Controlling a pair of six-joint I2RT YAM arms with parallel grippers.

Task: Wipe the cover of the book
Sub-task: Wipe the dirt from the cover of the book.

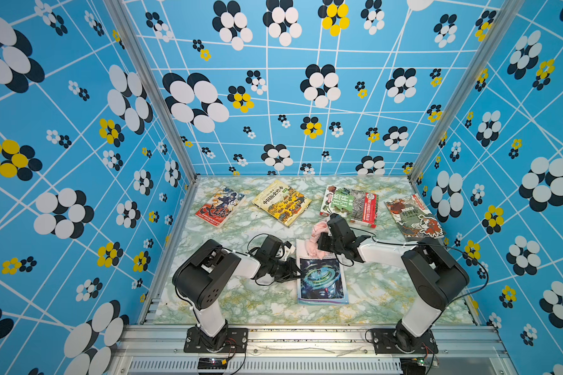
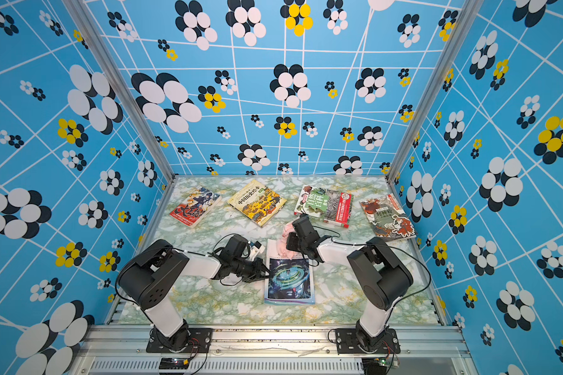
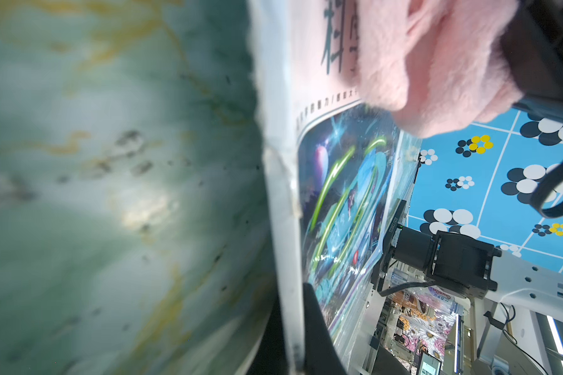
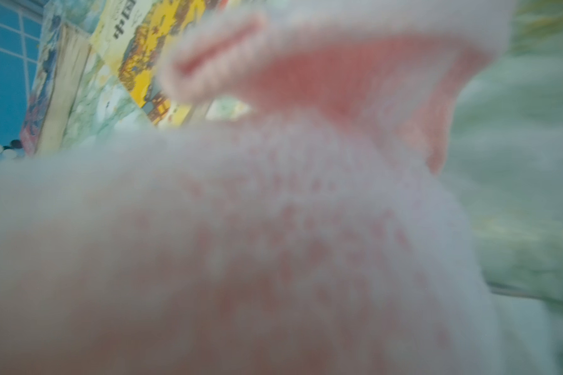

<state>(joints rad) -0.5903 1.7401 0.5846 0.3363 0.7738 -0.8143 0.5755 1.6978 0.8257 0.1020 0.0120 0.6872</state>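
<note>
While the right tool [image 1: 321, 249] is clamped tight on a fluffy pink cloth [image 1: 311, 246] and holds it down on the far, pale end of the book [image 1: 322, 282], the left tool [image 1: 297, 276] has its jaws drawn together, tips resting on that book's edge on the left arm's side. The book lies flat on the marbled green tabletop [image 1: 241, 298] between the two arms, space-picture cover up, and four other books [image 1: 220, 206] lie in a row well behind it.
</note>
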